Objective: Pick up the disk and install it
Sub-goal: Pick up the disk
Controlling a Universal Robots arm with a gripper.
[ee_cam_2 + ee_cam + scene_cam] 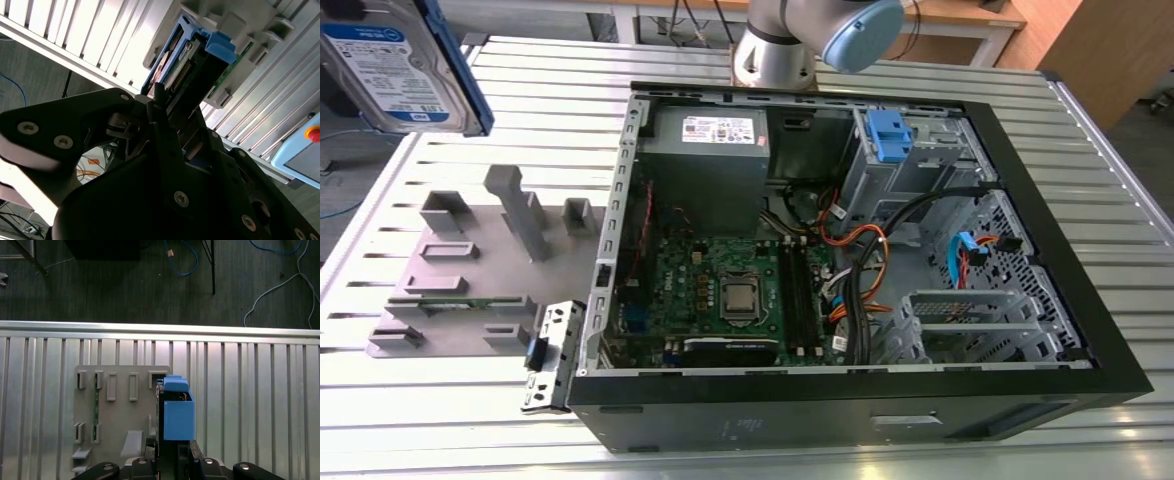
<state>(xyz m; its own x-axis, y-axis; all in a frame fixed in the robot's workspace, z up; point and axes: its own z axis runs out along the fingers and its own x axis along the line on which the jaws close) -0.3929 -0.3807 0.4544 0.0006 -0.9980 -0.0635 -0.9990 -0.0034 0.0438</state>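
Note:
The disk (394,65), silver with a blue-and-white label and blue side rails, hangs high over the table at the exterior view's far left. My gripper (159,100) is shut on it, the black fingers clamping its near end. In the second wrist view the disk (187,60) juts away from the fingers, its connector edge and blue rail showing. Seen edge-on in the first wrist view, the disk (175,412) sits above the grey holder (120,410), with my gripper (167,452) below it in the picture.
The open black computer case (854,405) lies on the slatted metal table (1094,140), with a grey power-supply box (707,150), a motherboard (720,290) and a drive cage with a blue latch (887,135). The grey slotted holder (467,270) stands beside it. A pendant with a red button (305,142) lies nearby.

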